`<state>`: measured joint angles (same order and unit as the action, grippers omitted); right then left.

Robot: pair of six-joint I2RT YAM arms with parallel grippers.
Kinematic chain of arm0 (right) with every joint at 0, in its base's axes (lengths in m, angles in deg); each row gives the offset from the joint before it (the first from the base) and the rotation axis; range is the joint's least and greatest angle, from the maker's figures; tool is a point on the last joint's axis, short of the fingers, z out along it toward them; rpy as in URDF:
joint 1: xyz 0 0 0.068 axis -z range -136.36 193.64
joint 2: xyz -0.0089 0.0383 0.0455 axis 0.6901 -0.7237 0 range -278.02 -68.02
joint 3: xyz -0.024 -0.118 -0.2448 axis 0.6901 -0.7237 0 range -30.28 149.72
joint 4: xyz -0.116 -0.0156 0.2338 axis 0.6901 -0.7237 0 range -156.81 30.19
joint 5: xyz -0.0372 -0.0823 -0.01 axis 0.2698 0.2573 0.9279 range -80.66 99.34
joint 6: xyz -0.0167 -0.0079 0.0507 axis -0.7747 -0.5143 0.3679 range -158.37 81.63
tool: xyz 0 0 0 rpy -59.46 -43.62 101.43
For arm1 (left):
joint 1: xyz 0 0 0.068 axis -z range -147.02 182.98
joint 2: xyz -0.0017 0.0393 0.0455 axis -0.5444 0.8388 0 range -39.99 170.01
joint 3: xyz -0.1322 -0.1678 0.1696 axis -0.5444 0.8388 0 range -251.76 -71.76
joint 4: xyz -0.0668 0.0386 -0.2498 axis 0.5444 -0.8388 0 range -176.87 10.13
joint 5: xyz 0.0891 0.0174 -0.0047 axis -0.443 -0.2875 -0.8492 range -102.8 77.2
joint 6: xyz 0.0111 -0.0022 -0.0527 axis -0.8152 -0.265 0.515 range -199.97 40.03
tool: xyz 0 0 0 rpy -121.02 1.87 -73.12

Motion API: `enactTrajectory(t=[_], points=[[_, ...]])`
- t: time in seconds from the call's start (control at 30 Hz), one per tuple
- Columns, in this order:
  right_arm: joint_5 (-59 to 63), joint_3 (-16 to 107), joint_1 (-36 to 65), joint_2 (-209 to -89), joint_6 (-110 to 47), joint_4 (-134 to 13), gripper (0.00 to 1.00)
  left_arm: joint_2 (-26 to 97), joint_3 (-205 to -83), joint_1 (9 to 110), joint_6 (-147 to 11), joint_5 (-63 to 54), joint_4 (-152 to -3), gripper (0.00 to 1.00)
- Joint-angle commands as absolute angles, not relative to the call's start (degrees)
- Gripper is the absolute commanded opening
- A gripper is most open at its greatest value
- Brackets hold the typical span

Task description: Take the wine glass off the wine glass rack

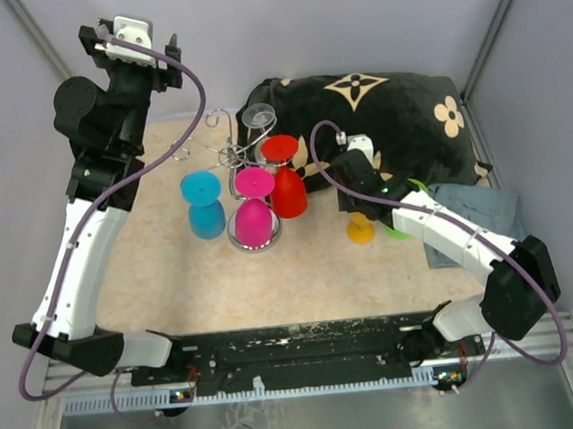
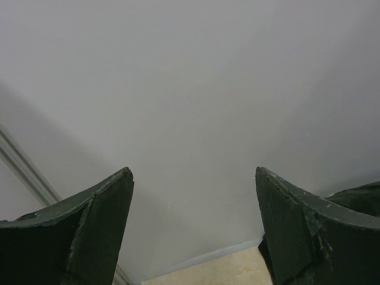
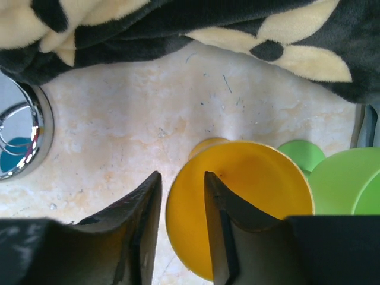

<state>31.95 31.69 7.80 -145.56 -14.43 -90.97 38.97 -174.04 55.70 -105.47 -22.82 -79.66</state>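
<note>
The silver wine glass rack (image 1: 225, 158) stands mid-table on its round chrome base (image 3: 24, 138). A blue glass (image 1: 203, 206), a pink glass (image 1: 254, 209) and a red glass (image 1: 286, 182) hang on it upside down, with a clear glass (image 1: 258, 117) at its far side. A yellow wine glass (image 1: 360, 231) stands on the table to the right of the rack. My right gripper (image 3: 182, 175) straddles its rim (image 3: 249, 196), one finger over the yellow, one outside with a thin gap, jaws narrowly apart. My left gripper (image 2: 193, 172) is wide open and empty, raised at the back left (image 1: 166, 60), facing the wall.
A green glass (image 3: 341, 178) stands right beside the yellow one. A black and cream flowered blanket (image 1: 398, 114) lies behind them, and a folded blue cloth (image 1: 472, 213) lies at the right. Grey walls close in the back and sides.
</note>
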Motion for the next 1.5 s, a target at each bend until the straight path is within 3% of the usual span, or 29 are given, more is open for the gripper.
enactTrajectory(t=[0.0, 0.23, 0.47, 0.73, 0.9, 1.13, 1.37, 1.47], points=[[33.15, 37.29, 7.60, -143.45, -14.46, -91.38, 0.38, 37.06, -173.42, 55.46, -104.43, -23.19, -79.86, 0.88], [34.35, 46.09, 7.60, -137.37, -13.85, -100.23, 0.52, 36.74, -175.01, 54.01, -101.88, -24.95, -81.02, 0.88], [36.43, 58.06, 7.60, -135.93, -16.28, -106.13, 0.63, 36.08, -176.91, 41.33, -83.67, -19.12, -96.03, 0.88], [31.35, 69.34, 7.61, -142.86, -16.37, -107.97, 0.65, 31.33, -173.02, 25.86, -61.59, -0.44, -113.21, 0.86], [29.12, 70.82, 7.56, -145.02, -16.67, -107.47, 0.66, 23.30, -163.74, 20.32, -50.71, 13.28, -119.17, 0.85], [26.24, 72.87, 7.64, -148.26, -17.79, -107.29, 0.66, 14.81, -151.55, 17.55, -41.25, 28.86, -119.50, 0.83], [26.34, 72.87, 7.64, -148.42, -18.20, -108.66, 0.66, 8.72, -139.51, 15.00, -33.27, 39.06, -117.10, 0.83], [26.69, 72.44, 7.56, -147.81, -18.24, -109.55, 0.66, 7.70, -137.26, 14.45, -31.54, 41.39, -116.45, 0.79]])
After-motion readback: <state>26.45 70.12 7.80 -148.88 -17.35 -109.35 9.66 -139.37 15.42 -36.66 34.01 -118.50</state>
